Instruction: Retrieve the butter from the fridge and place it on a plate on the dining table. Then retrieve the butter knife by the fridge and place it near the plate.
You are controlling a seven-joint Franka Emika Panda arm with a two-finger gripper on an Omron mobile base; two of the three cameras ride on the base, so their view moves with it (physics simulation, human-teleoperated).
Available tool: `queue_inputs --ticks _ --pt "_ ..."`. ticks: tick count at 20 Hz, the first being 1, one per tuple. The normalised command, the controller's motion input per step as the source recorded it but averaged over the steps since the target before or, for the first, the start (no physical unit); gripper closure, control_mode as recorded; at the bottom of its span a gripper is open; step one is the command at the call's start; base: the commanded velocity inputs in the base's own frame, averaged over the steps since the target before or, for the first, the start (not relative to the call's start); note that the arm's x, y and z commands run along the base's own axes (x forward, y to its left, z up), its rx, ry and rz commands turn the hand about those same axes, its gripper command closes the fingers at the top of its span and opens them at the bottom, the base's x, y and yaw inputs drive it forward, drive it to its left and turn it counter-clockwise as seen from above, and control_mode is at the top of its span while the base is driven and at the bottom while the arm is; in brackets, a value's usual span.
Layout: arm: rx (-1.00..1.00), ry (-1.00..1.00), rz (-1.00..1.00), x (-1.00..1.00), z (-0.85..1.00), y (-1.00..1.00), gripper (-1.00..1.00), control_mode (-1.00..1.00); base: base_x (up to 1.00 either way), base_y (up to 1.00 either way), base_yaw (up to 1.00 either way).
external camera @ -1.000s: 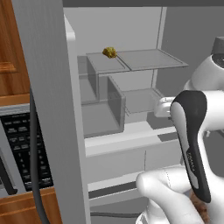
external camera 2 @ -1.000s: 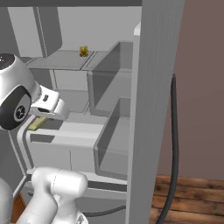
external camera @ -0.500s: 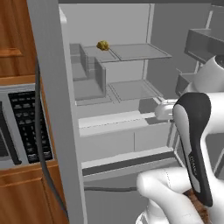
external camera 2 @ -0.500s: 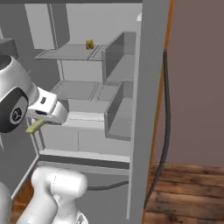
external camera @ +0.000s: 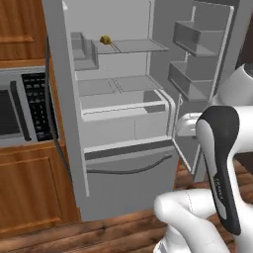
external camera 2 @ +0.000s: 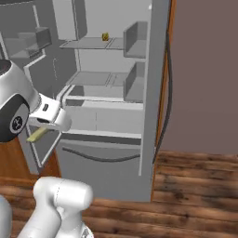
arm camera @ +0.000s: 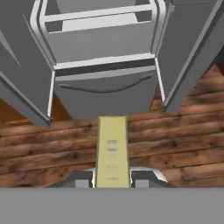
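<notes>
At the bottom centre of the hand view, the pincer (arm camera: 112,181) grips the olive-yellow butter (arm camera: 112,151) stick, above the wooden floor (arm camera: 183,144) before the open fridge (arm camera: 103,48).

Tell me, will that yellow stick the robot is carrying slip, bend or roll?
The butter looks like a straight, flat-sided bar, so it probably stays stiff and wouldn't roll if set down. The jaws are shut on one end only, most of it jutting out, so it might pivot or slip. It appears small, so likely light.
</notes>
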Motion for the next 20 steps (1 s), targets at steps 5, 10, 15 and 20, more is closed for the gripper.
queue_inputs --ticks 5,10,15,20 --pt "0.0 0.0 0.0 0.0 0.0 0.0 1.0 1.0 -0.86 0.0 0.04" --pt "0.0 0.0 0.0 0.0 0.0 0.0 1.0 1.0 -0.4 -0.1 0.51" --pt "0.0 0.0 0.0 0.0 0.0 0.0 1.0 1.0 -0.76 0.0 0.77" --pt "0.0 0.0 0.0 0.0 0.0 0.0 1.0 1.0 -0.68 0.0 0.93"
